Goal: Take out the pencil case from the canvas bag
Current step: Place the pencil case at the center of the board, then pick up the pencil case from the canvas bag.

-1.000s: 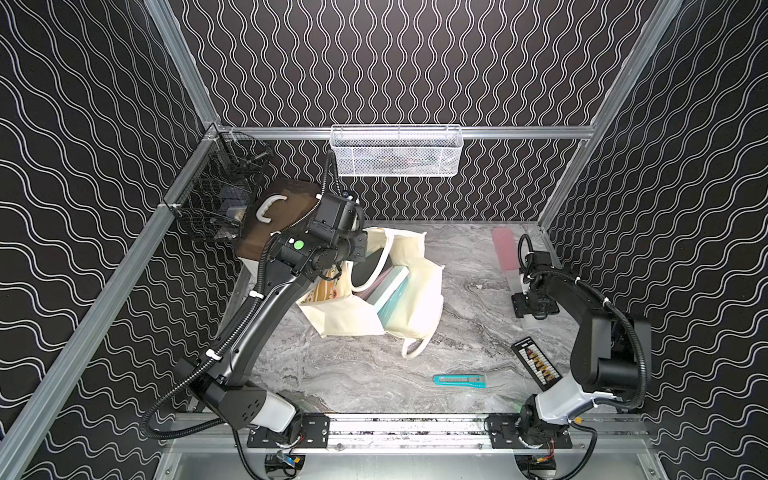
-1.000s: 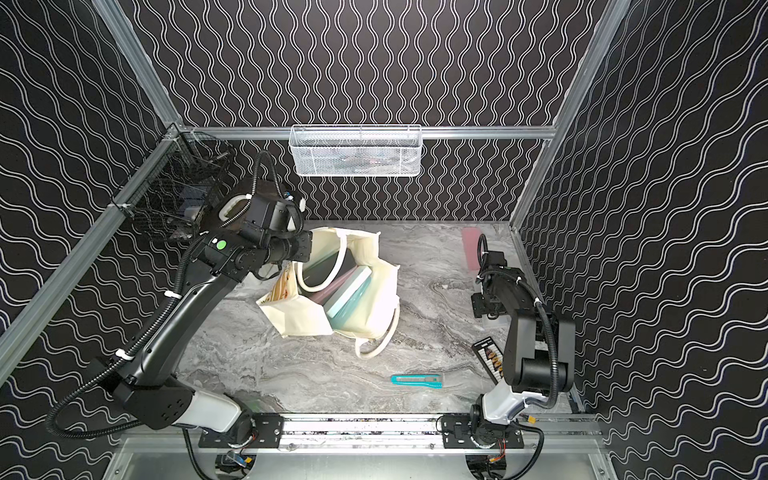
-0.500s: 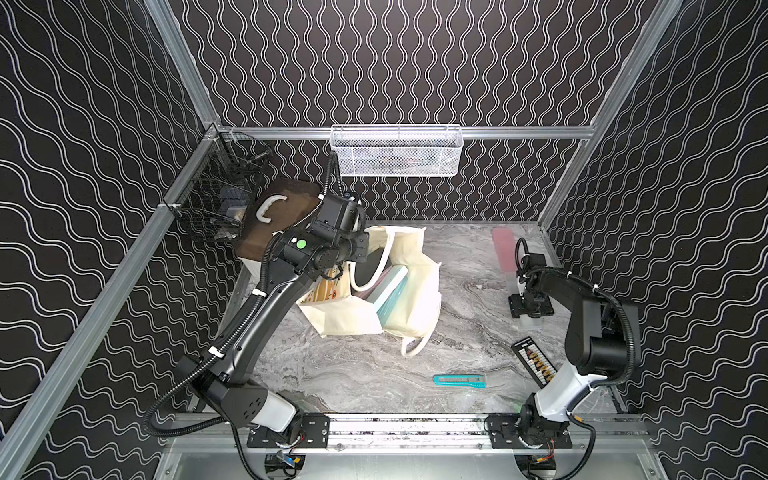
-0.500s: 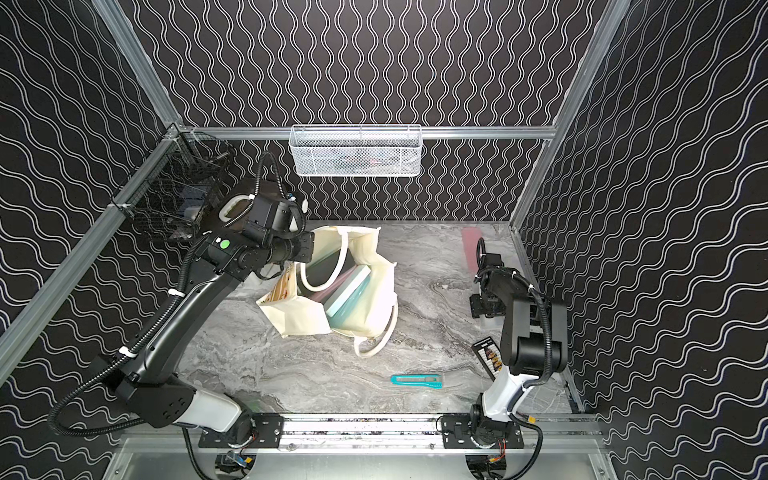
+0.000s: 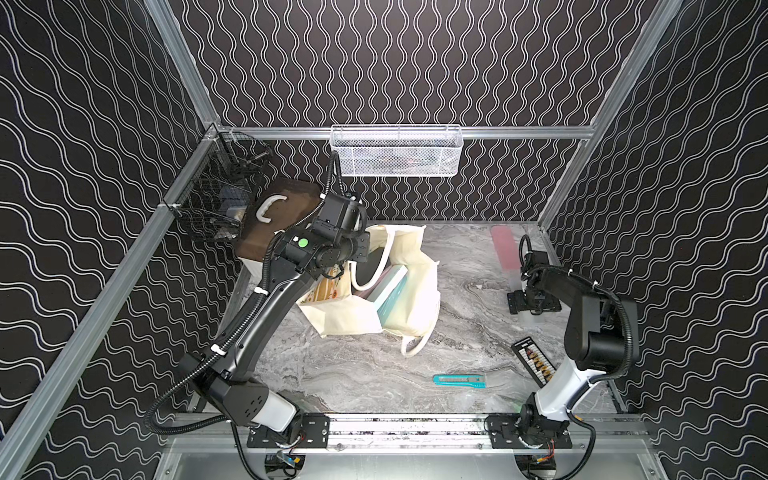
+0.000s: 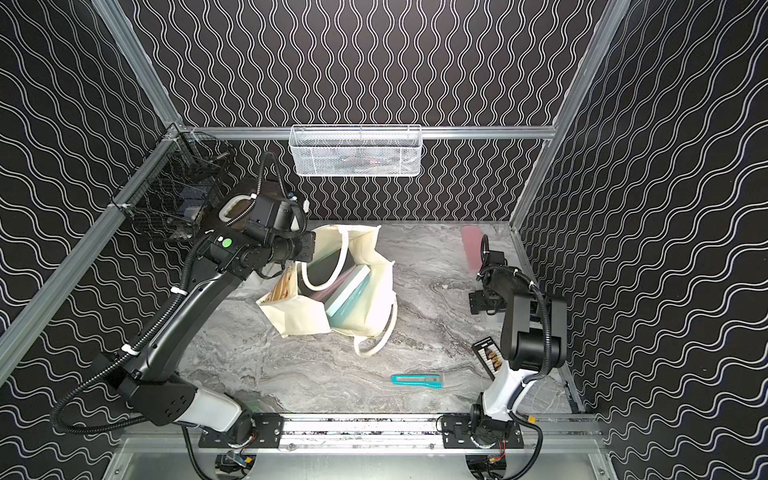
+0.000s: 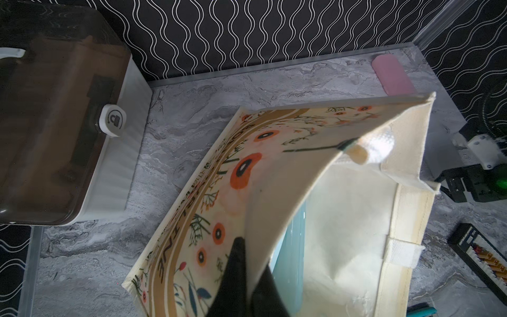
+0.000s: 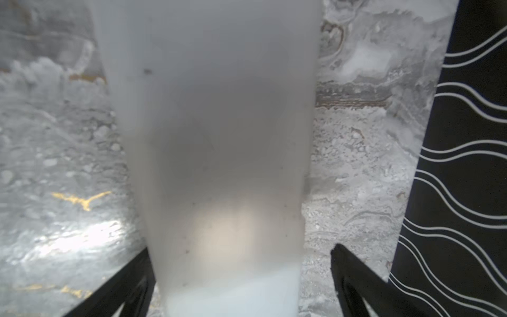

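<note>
Only the left wrist cam really shows the left gripper (image 7: pixel 251 285): its dark fingers are pinched tight on the top edge of the canvas bag (image 7: pixel 356 219), on the flowery printed side. In both top views the wrist hides that spot, but you can see the bag (image 5: pixel 415 299) gaping open mid-table with flat teal stuff inside. The right wrist cam has the right gripper (image 8: pixel 240 247) spread wide astride a frosted white body, with one finger clearly off it. Pretty sure that's the pencil case (image 8: pixel 219 123). In a top view it lies out on the table by the right wall (image 5: pixel 503 249), pink end to the back. The tabletop (image 5: pixel 353 374) is grey marble and the walls are black with white squiggles. A teal box cutter (image 5: pixel 459 380) lies near the front. The brown-lidded box (image 7: pixel 55 123) has a padlock icon on its latch (image 7: pixel 113 120); the bag's lettering is too skewed to read.
</note>
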You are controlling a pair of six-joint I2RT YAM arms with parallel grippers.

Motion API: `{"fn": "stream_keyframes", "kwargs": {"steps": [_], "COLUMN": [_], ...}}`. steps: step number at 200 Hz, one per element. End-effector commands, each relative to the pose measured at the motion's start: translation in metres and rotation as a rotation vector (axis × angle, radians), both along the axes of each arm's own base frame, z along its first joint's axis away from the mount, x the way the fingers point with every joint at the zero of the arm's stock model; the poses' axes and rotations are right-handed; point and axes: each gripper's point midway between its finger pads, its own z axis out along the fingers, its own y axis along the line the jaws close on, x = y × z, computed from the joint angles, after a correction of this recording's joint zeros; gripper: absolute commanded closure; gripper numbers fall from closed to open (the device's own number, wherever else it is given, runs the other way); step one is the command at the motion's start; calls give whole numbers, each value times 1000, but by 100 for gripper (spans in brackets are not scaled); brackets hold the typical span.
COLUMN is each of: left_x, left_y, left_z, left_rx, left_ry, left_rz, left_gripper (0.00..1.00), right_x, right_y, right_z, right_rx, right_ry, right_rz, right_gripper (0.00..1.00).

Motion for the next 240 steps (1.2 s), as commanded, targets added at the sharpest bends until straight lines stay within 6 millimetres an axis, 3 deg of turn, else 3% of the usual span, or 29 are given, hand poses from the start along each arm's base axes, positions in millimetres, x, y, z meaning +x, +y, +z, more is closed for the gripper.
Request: {"fn": "stream_keyframes", "kwargs": {"steps": [1, 17, 21, 52, 87, 113, 148, 175, 195, 240], "left_x": [4, 2, 2, -1, -1, -2, -2, -2, -1, 8], "left_y": [-1, 1, 1, 4, 4, 2, -3, -16, -27, -41], "left_z": [9, 13, 14, 24, 33, 38, 44, 48, 50, 52], "left_rx": [-18, -19, -17, -14, -26, -32, -62, -117, -160, -209], "left_ry": [-30, -39, -40, -61, -83, -102, -131, -162, -184, -217], "left_rz": [8, 13, 13, 18, 16, -1, -26, -84, -132, -171], "left_gripper": [100, 100, 100, 100, 100, 100, 100, 100, 100, 100], "right_x": [-1, -1, 9, 27, 52, 53, 45, 34, 17, -33], "right_y": [4, 2, 0, -7, 26, 52, 102, 146, 181, 252], "right_z": [-1, 10, 23, 91, 179, 224, 247, 250, 260, 276], "right_rx": [23, 9, 2, -27, 126, 343, 629, 802, 877, 970], "right_ry": [5, -22, -66, -284, -629, -785, -876, -813, -785, -727], "right_rz": [3, -13, -21, -136, -183, -244, -129, -82, -50, 36], "right_gripper": [1, 1, 1, 1, 1, 1, 1, 1, 1, 17]}}
